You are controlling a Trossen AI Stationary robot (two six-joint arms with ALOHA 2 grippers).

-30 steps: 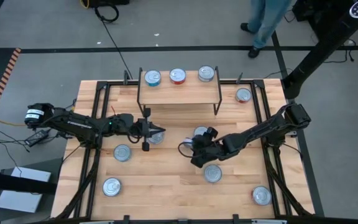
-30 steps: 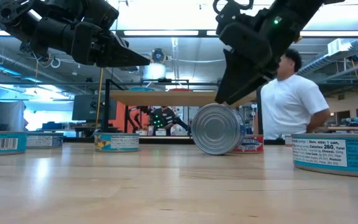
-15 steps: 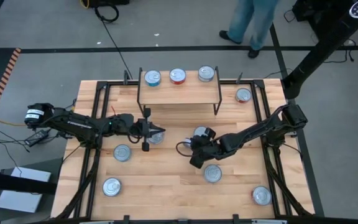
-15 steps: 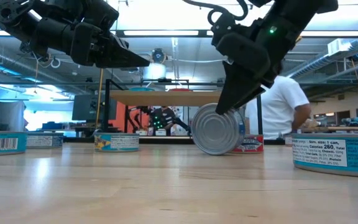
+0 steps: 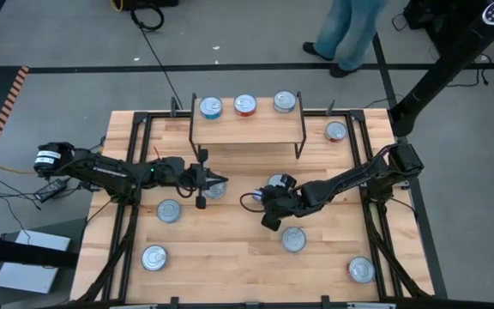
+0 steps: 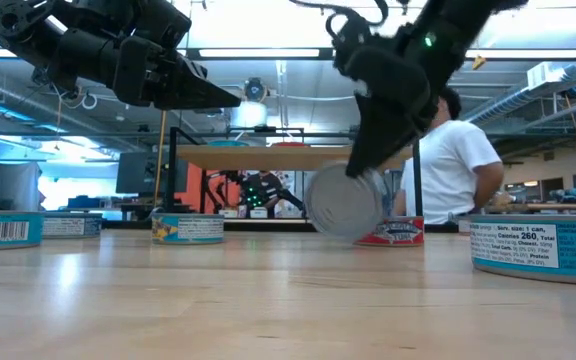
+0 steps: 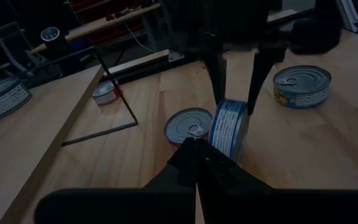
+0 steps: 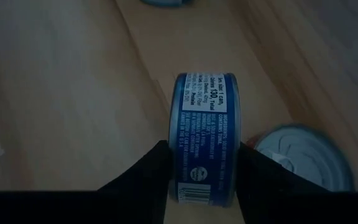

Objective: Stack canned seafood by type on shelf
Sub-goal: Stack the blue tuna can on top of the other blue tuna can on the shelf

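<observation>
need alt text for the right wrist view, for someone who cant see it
The right pincer grips a blue-labelled can on its edge, one dark finger on each flat end, over the light wooden table. Another can, silver lid up, sits beside it, and part of a third can shows farther off.

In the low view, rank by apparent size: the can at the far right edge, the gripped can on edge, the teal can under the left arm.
1. Far-right can, probably just nearest the camera.
2. Gripped can, in the right gripper.
3. Teal can, smallest.
</observation>
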